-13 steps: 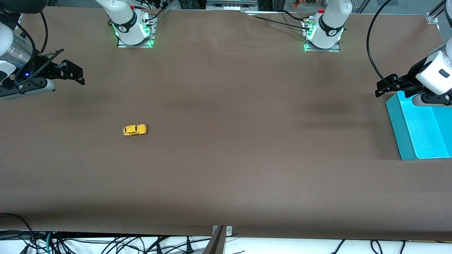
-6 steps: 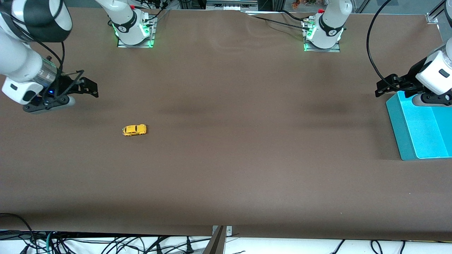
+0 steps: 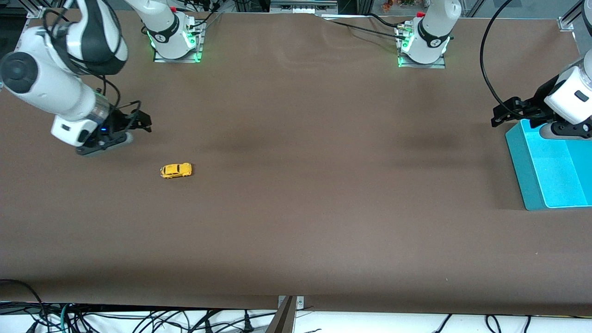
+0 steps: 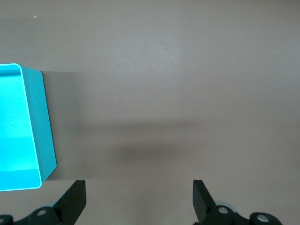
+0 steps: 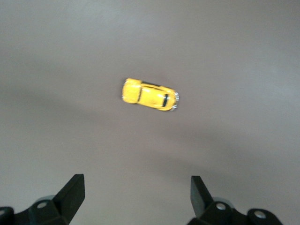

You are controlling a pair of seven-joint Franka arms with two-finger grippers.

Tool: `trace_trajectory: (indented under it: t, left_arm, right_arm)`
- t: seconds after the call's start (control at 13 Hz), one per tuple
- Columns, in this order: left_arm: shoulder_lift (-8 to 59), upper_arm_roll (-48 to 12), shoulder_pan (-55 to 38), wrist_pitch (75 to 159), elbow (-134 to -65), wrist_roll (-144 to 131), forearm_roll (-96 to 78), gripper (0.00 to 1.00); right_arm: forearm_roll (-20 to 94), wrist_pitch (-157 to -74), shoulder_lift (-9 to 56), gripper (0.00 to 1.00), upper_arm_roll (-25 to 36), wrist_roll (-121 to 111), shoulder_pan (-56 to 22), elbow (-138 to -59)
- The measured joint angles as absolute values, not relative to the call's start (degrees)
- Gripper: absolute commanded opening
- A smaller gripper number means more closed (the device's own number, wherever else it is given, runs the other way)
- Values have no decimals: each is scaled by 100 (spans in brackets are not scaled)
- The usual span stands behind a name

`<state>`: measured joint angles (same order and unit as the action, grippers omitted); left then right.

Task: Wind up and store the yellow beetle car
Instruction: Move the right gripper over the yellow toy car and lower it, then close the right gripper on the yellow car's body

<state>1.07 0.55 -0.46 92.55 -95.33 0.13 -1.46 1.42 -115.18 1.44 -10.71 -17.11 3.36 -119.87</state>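
Bench surface (image 3: 323,185) is brown and carries two items. Yellow beetle car (image 3: 175,170) stands on its wheels on bare surface toward the right arm's end of the bench, about midway between the edge where the bases stand and the edge nearest the front camera; nothing touches it. Right gripper (image 3: 138,121) hangs over the bench near that same end, close to the car but apart from it, fingers spread with nothing between them; the right wrist view shows the car (image 5: 150,94) lying clear of both fingertips (image 5: 75,190). Left gripper (image 3: 506,112) hangs at the left arm's end of the bench, over the surface just beside the upper corner of a turquoise bin (image 3: 522,162), fingers spread and holding nothing. The left wrist view shows the bin's wall (image 4: 44,126) and bare surface between the fingertips (image 4: 77,199). This arm waits.
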Motion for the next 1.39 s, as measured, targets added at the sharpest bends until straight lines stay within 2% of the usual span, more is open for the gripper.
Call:
trace_trajectory:
  t: [0.23, 0.62, 1.0, 1.39]
  left_arm:
    - [107, 55, -46, 9242, -9533, 13, -146, 100]
    - [107, 55, -46, 9236, -9532, 13, -146, 100]
    - [107, 55, -46, 9234, -9528, 13, -146, 100]
    - [108, 55, -46, 9232, -9527, 13, -146, 100]
  right_arm:
    - [140, -11820, 180, 100, -1369, -2930, 316, -12296]
    - [139, -12694, 388, 100, -1451, -6152, 315, -12560]
    - [139, -13899, 1170, 100, -1450, -7999, 339, -12642]
    - [75, -14943, 1972, 100, -1436, -8806, 513, -12636]
